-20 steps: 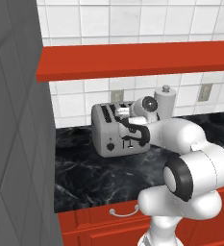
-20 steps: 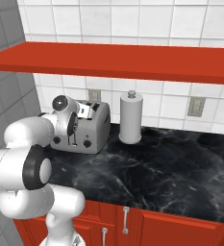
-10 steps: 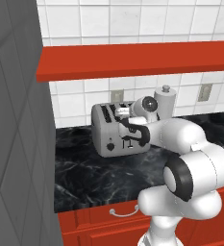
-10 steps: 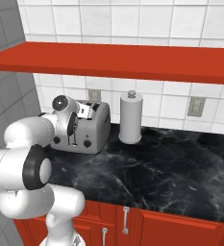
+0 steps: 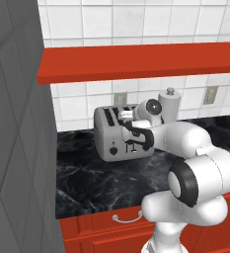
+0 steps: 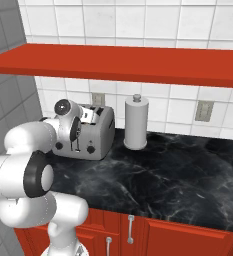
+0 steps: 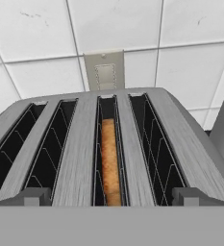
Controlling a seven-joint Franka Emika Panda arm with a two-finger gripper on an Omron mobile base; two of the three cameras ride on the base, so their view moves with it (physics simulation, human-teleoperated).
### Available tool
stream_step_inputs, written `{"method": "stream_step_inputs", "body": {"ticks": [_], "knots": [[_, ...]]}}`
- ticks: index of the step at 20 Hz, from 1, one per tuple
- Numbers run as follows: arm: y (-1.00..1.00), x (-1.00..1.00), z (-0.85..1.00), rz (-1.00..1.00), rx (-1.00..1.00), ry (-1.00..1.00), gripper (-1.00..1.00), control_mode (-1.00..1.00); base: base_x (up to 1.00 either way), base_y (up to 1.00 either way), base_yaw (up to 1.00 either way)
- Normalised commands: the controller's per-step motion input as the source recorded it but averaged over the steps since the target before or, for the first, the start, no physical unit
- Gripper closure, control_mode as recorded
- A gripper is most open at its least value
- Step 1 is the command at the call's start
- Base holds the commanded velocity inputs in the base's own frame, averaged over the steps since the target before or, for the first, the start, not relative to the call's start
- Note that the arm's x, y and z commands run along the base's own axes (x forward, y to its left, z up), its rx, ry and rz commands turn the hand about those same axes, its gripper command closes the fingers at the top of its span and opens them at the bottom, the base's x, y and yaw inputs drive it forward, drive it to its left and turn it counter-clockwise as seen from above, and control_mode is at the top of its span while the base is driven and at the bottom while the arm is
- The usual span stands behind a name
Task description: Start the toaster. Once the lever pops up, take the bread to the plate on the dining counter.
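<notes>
Silver-grey and boxy, the toaster is seen standing toward the back of the black marble worktop, close to the white tiled wall, under a long red shelf. Its front, with two black knobs and thin black levers, is turned toward the worktop's front edge. In the hand view the four slots are looked into from above, and the bread, a golden-brown slice seen edge-on, is sunk in the third slot from the left, its crust below the slot's rim. The other three slots are shown dark, with wire guides inside. The gripper is held just above the toaster's top at its front edge, its jaws spread wide and clasping nothing; the two dark fingertips are seen well apart, either side of the bread's slot. A white paper-towel roll is stood upright just beside the toaster, toward the wall. A grey wall outlet is set in the tiles behind the toaster. Red drawers with metal handles are ranged below the worktop's front edge.
</notes>
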Motion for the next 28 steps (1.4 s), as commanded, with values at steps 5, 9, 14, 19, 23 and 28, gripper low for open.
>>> {"method": "stream_step_inputs", "body": {"ticks": [5,9,14,19,23,28], "knots": [[0.00,0.00,0.00,0.00,0.00,0.00,-1.00,-1.00,0.00,0.00,0.00],[0.00,0.00,0.00,0.00,0.00,0.00,-1.00,-1.00,0.00,0.00,0.00],[0.00,0.00,0.00,0.00,0.00,0.00,-1.00,-1.00,0.00,0.00,0.00],[0.00,0.00,0.00,0.00,0.00,0.00,-1.00,-1.00,0.00,0.00,0.00],[0.00,0.00,0.00,0.00,0.00,0.00,-1.00,-1.00,0.00,0.00,0.00],[0.00,0.00,0.00,0.00,0.00,0.00,-1.00,-1.00,0.00,0.00,0.00]]}}
